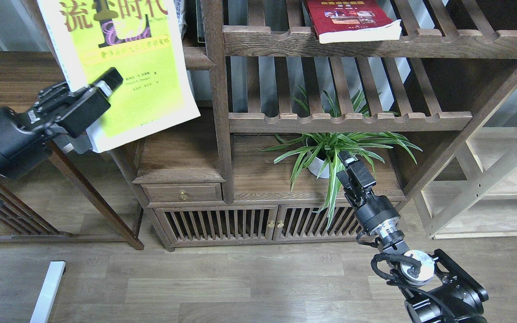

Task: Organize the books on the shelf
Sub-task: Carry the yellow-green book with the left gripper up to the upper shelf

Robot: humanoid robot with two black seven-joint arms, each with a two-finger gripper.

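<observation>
My left gripper (106,85) is shut on the lower left edge of the yellow-green book (128,67). It holds the book tilted in the air at the upper left, in front of the shelf (198,58), a dark-brown board with a moulded edge that shows only partly behind the book. The dark red book (352,20) lies flat on the upper slatted rack (375,42) at the right. My right gripper (349,162) is raised in front of the potted plant; its dark fingers cannot be told apart and hold nothing visible. The lavender-white book is out of view.
A spider plant in a white pot (330,152) stands on the cabinet top (263,175) under a lower slatted rack (348,121). A thick upright post (220,112) divides the unit. A pale wooden shelf unit (501,179) stands at the right and a dark side table (11,72) at the left.
</observation>
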